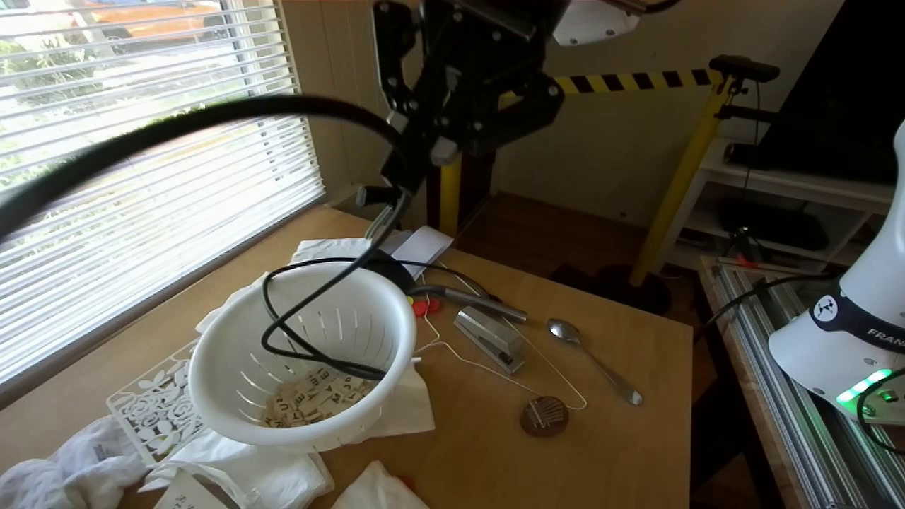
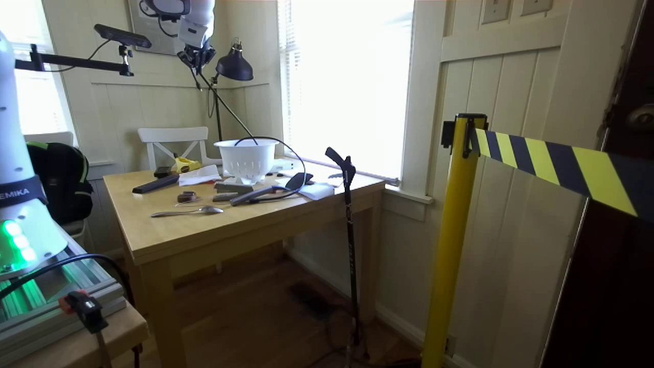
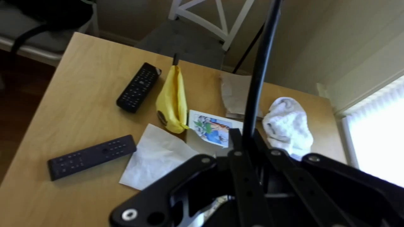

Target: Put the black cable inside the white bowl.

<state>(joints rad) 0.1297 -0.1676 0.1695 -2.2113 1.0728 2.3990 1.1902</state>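
Note:
The white bowl, a slotted colander with letter tiles in its bottom, stands on the table; it also shows in an exterior view. My gripper is high above the table, shut on the black cable; the gripper and cable show there too. In the wrist view the cable runs straight out from between the fingertips. Part of the cable hangs into the bowl and touches the tiles. Another part arcs over the rim to the table behind. A thick stretch loops close to the camera.
Near the bowl lie a stapler, spoon, brown pendant and black-headed utensil. The wrist view shows remotes, a banana pouch and white cloth. A window with blinds borders the table.

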